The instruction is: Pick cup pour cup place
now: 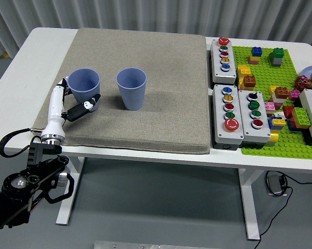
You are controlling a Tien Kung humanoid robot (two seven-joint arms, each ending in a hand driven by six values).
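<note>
Two blue-grey cups, upright, mouths open, left-centre of frame: left cup (84,86), and right cup (131,88) near it, not touching.

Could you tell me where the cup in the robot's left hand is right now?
In the head view, the held cup stands upright at the left side of the grey mat, in the left hand, left of the second cup.
</note>
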